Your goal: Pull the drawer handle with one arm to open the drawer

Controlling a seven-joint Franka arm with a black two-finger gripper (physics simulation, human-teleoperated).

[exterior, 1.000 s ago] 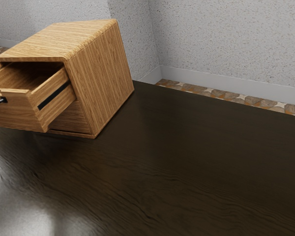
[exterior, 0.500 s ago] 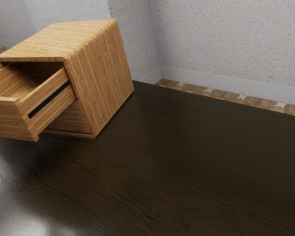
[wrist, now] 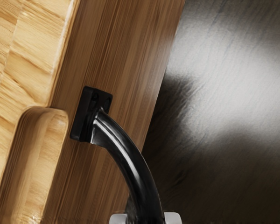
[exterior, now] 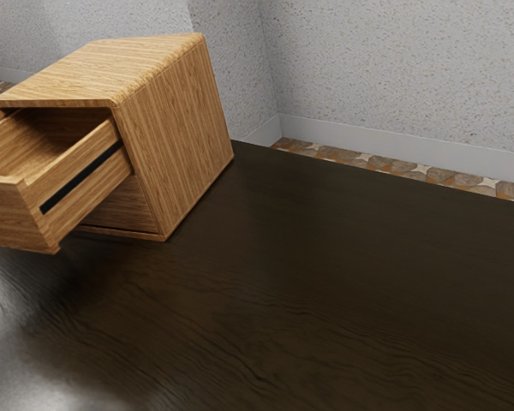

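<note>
The drawer point(exterior: 43, 184) stood well out of the cabinet point(exterior: 167, 128), with the gripper point(wrist: 144, 218) clamped on the handle point(wrist: 126, 158). The pull appeared nearly done; any further travel called for a straight draw away from the cabinet.

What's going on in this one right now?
The robot is opening the upper drawer of a wooden cabinet that stands on a dark table. Its gripper is right at the drawer's black handle, which curves out from the wooden front. The drawer stands well out of the cabinet, toward the exterior view's left, so the pull looks largely done.
</note>
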